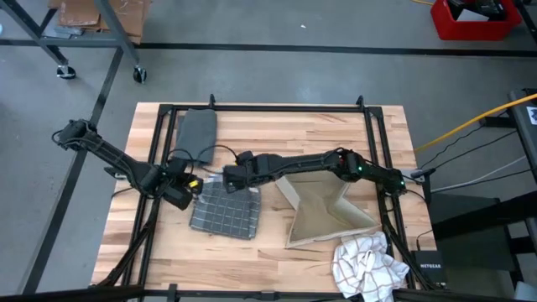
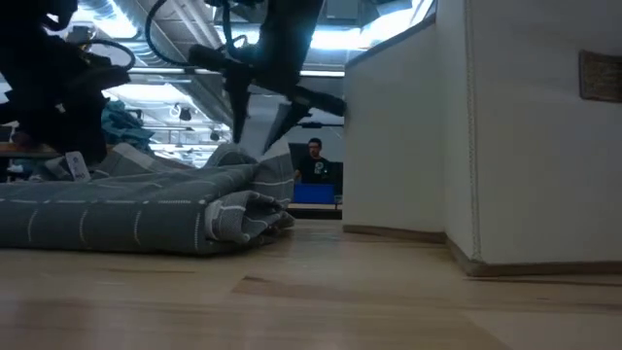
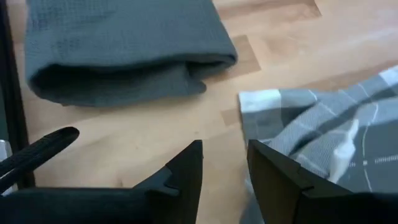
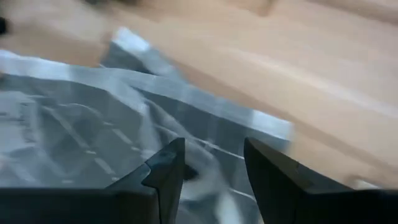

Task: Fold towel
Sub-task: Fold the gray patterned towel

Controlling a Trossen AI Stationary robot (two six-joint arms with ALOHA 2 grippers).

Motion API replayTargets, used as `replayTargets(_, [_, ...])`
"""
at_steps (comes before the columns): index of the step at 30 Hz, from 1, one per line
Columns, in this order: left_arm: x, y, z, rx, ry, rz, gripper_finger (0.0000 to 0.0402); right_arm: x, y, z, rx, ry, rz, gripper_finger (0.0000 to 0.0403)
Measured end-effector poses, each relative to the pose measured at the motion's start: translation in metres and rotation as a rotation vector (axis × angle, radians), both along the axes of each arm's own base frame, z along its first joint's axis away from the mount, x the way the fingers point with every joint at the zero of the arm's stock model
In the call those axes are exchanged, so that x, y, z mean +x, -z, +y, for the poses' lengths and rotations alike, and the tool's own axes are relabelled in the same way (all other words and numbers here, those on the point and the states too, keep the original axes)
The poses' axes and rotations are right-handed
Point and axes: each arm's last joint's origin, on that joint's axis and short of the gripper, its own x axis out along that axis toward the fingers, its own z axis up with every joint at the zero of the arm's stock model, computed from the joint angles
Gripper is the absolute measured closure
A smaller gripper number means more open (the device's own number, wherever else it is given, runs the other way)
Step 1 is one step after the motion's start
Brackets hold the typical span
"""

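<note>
A grey checked towel (image 1: 223, 210) lies folded on the wooden table, its rounded fold edge (image 2: 243, 216) toward the box. My left gripper (image 1: 186, 193) is open at the towel's far left corner (image 3: 260, 101), with nothing between its fingers (image 3: 186, 174). My right gripper (image 1: 236, 178) is open above the towel's far right part (image 4: 124, 137). In the low view its fingers (image 2: 236, 109) hang clear above the cloth.
A dark grey folded towel (image 1: 197, 134) lies at the table's far side, also seen in the left wrist view (image 3: 124, 50). An open fabric box (image 1: 323, 210) stands right of the checked towel. A white crumpled cloth (image 1: 369, 267) lies at the near right corner.
</note>
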Motion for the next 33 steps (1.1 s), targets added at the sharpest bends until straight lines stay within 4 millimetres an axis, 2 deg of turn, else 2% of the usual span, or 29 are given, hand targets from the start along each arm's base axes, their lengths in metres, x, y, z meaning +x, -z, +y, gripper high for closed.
replayTargets(7, [0.006, -0.014, -0.001, -0.081, 0.031, -0.191, 0.0317, 0.027, -0.015, -0.007, 0.135, -0.151, -0.292, 0.0233])
replayTargets(14, [0.006, -0.029, -0.005, -0.094, 0.185, -0.302, 0.0353, 0.026, -0.017, -0.006, 0.157, -0.173, -0.284, 0.0233])
replayTargets(19, [0.015, -0.034, -0.012, -0.039, 0.349, -0.332, 0.0374, 0.024, -0.017, 0.008, 0.208, -0.224, -0.278, 0.0233])
replayTargets(25, [0.024, -0.022, -0.015, 0.046, 0.414, -0.199, 0.0398, 0.022, -0.008, 0.020, 0.133, -0.203, -0.247, 0.0233])
replayTargets(33, [0.043, 0.007, -0.017, 0.095, 0.383, -0.016, 0.0397, 0.015, 0.026, 0.019, 0.192, -0.083, -0.153, 0.0233])
